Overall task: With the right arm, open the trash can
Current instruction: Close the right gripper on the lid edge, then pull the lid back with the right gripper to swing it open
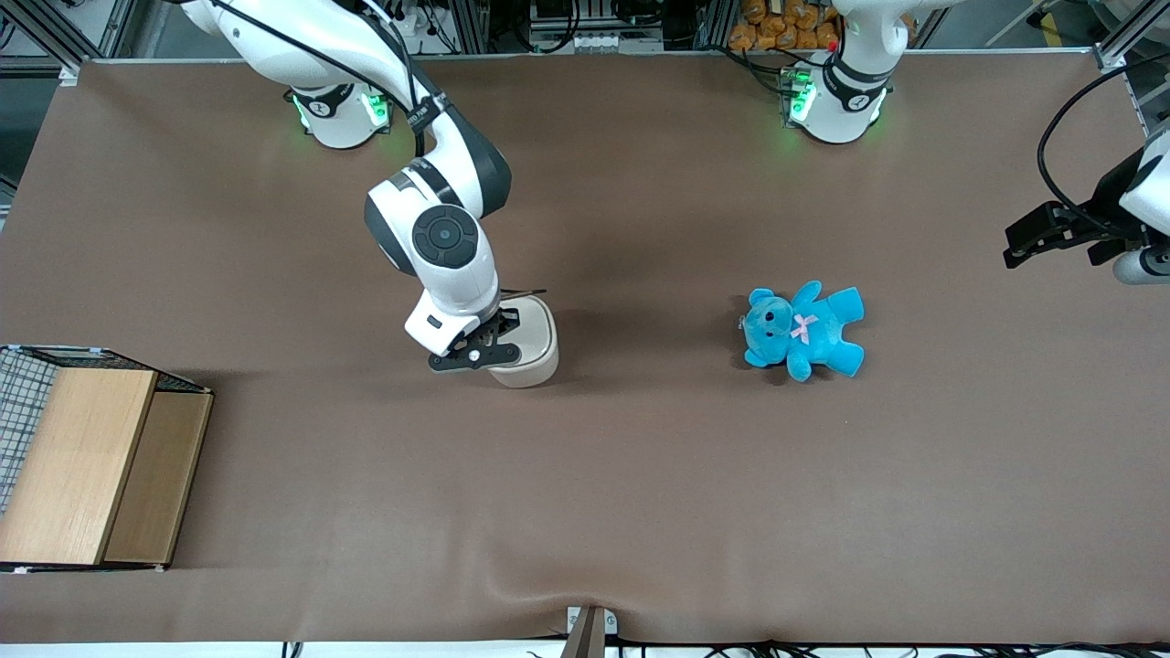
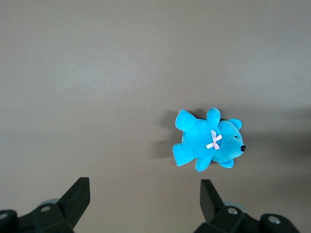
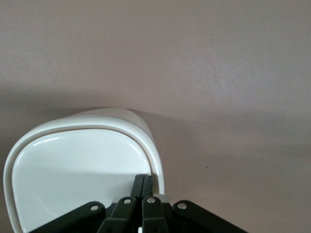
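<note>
Brown table (image 1: 640, 475) fills the scene. Right arm (image 1: 443, 233) reaches down over the trash can (image 1: 530, 352), which sits mid-table with its lid flat. Wooden box (image 1: 87, 466) lies well off from the can, toward the working arm's end. Blue teddy bear (image 1: 804, 331) lies toward the parked arm's end. Gripper (image 3: 144, 184) rests at the lid's edge, fingers pressed together, gripping nothing.

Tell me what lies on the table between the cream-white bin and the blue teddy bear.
Nothing: in the front view only bare brown table separates the cream-white plastic trash can from the blue plush teddy bear. The black tool, fingers together, sits at the can's lid.
</note>
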You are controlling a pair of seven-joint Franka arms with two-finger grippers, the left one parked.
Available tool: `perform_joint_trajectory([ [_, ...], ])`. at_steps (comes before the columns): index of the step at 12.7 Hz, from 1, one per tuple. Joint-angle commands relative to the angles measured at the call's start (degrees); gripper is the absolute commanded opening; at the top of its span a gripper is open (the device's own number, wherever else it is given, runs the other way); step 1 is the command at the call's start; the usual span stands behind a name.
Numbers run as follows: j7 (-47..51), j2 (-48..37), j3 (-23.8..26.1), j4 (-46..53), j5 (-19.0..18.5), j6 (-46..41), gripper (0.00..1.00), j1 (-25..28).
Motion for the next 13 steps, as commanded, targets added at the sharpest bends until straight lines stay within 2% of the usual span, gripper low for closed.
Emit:
perform_joint_trajectory([
  [1, 1.25, -0.26, 0.72, -2.14, -1.36, 2.26, 0.0, -0.58],
  [6, 1.34, -0.86, 0.72, -3.11, -1.28, 3.59, 0.01, -1.19],
  [7, 1.08, -2.26, 0.81, -2.24, -1.01, 2.62, 0.09, -1.89],
  [8, 0.82, -3.49, 0.9, -0.75, -0.66, 0.35, 0.25, -2.42],
  [9, 0.64, -4.81, 1.07, 1.27, -0.05, -3.15, 0.57, -3.12],
  [10, 0.64, -5.96, 0.99, 2.94, 1.35, -6.14, 0.83, -4.18],
  [11, 0.55, -8.49, 0.9, 3.31, 4.49, -7.13, 1.0, -5.84],
  [12, 0.2, -10.95, 0.55, 3.31, 7.83, -7.31, 1.0, -7.77],
  [13, 0.02, -13.68, 0.29, 3.22, 9.61, -8.45, 1.0, -9.44],
])
